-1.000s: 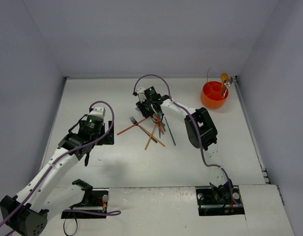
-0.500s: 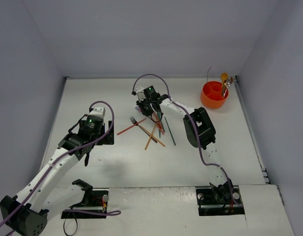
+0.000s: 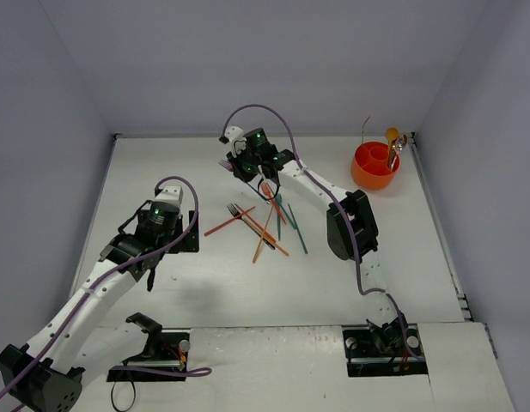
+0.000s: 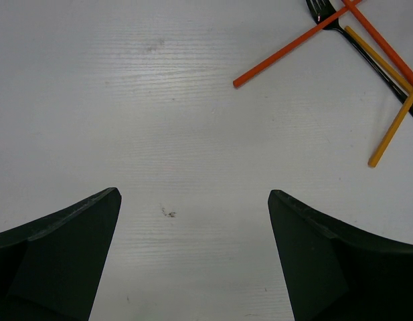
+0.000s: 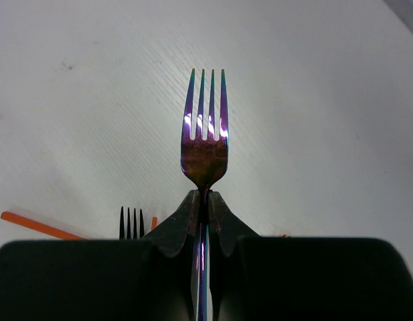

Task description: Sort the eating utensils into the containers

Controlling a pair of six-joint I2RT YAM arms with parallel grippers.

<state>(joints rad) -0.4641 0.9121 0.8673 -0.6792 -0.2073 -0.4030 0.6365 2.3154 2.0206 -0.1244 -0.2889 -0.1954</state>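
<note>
Pile (image 3: pixel 266 233) of crossed sticks and forks blocks the middle of the table (image 3: pixel 170 167). Right gripper (image 5: pixel 203 197), clamped on fork (image 5: pixel 204 144), hangs past its 11 o'clock edge. Right arm (image 3: pixel 350 225) bars the 4 o'clock side. Bare at 6 o'clock and in the 10 o'clock corner. Left gripper (image 4: pixel 193 192) spread wide over bare surface, stick (image 4: pixel 296 45) ending at 1 o'clock. Cup (image 3: pixel 372 172) crowds right wall (image 3: pixel 479 189) at 2 o'clock.

Left gripper (image 4: pixel 193 192) spread wide, right gripper (image 5: pixel 203 195) pinched closed
</note>
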